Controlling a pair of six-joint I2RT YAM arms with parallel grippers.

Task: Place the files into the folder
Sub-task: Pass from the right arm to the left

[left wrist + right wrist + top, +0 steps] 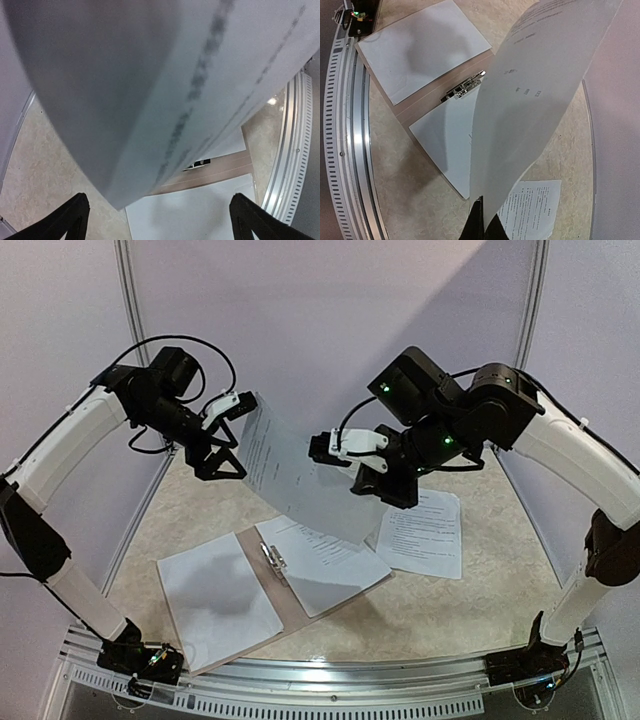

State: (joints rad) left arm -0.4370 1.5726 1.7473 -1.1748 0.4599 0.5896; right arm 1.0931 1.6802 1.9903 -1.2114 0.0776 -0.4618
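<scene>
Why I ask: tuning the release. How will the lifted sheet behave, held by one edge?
Probably floppy: the sheet bows in a curve with only the right gripper pinching its edge. Likely light, since that one pinch carries it whole. It may sag or swing, as the left gripper stands open.

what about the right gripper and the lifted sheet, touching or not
Touching. The right wrist view shows the right gripper with its fingers shut on the bottom edge of the lifted sheet, which rises from between them.
</scene>
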